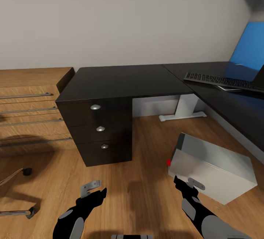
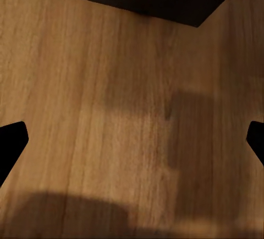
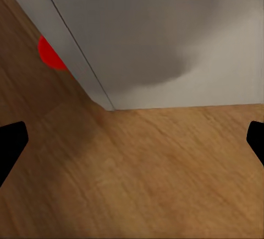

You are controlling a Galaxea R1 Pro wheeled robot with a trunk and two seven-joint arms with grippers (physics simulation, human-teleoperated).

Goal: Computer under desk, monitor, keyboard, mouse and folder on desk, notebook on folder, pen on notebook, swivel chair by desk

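Computer [image 1: 216, 165] is the worry here: the light grey tower stands upright on the wooden floor [image 1: 146, 180], out in the open beside the desk [image 1: 124, 81] and not yet beneath it, its red dot facing the drawer unit [image 1: 99, 132]. The right gripper [image 1: 189, 184] hangs just beside the case's near corner, and in the right wrist view the computer [image 3: 165, 35] sits close ahead with both fingertips [image 3: 11, 142] spread wide, holding nothing. The left gripper [image 1: 93, 189] hovers over bare floor in front of the drawer unit, its fingers [image 2: 11, 140] likewise wide apart and empty.

The likely trouble is a push at one corner. The case looks broad and smooth, so an off-centre shove would probably swing it round, not slide it straight, and it could jam against the white desk leg [image 1: 183, 110] or the drawer unit. The jaws probably cannot span its width, so a pinch may slip off.

The keyboard [image 1: 223, 81] rests on the far wing of the desk, near the blue back panel [image 1: 249, 48]. Part of the swivel chair base [image 1: 18, 211] shows near the left arm; a careless turn could knock it.
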